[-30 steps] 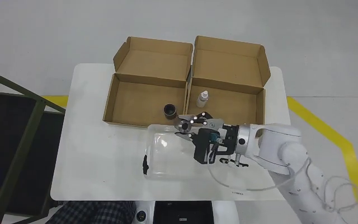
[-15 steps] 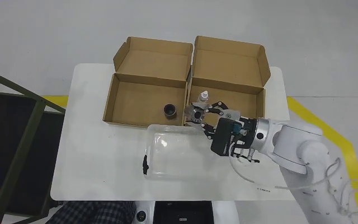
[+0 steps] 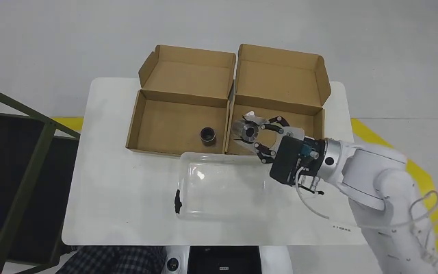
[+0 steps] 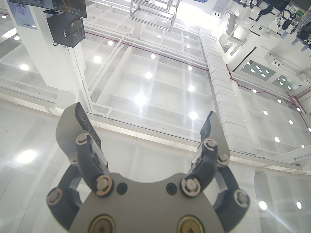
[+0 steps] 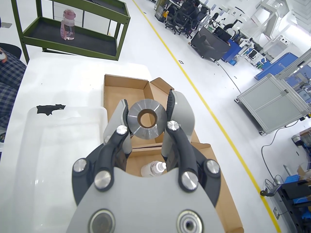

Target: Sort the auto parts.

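Note:
My right gripper is shut on a silver metal ring with a centre hole. It holds the ring above the near part of the right cardboard box, close to the wall shared with the left box. A small white bottle lies in that right box, under the gripper. A dark round part sits in the left cardboard box. My left gripper is open with nothing in it and points up at the ceiling.
A clear plastic bin with a strip of black tape on its rim stands near the table's front, just before the boxes. Both box lids stand open at the back. A green cart is beside the table.
The right gripper has carried the metal ring from over the clear bin toward the back and right, to above the right box.

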{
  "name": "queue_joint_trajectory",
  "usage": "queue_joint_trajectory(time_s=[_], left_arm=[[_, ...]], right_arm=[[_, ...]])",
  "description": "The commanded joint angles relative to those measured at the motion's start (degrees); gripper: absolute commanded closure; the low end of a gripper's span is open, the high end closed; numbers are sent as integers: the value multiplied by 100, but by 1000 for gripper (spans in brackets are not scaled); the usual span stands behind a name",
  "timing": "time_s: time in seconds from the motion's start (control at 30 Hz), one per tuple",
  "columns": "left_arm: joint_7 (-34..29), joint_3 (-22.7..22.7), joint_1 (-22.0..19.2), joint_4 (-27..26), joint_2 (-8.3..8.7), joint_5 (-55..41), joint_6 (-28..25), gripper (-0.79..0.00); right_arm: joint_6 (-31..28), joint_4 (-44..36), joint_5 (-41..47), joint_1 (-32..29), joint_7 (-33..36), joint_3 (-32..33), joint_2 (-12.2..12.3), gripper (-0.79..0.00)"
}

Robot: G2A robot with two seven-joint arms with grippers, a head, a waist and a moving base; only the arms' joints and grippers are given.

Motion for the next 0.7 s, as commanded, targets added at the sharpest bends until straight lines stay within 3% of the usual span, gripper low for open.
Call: queue_joint_trajectory(time_s=[0.0, 0.67], left_arm=[[0, 0, 0, 0, 0, 0, 0, -785], [0, 0, 0, 0, 0, 0, 0, -785]], right_arm=[[-5, 45, 6, 3, -17, -34, 2, 0], [77, 939, -218, 548, 71, -1226, -106, 0]])
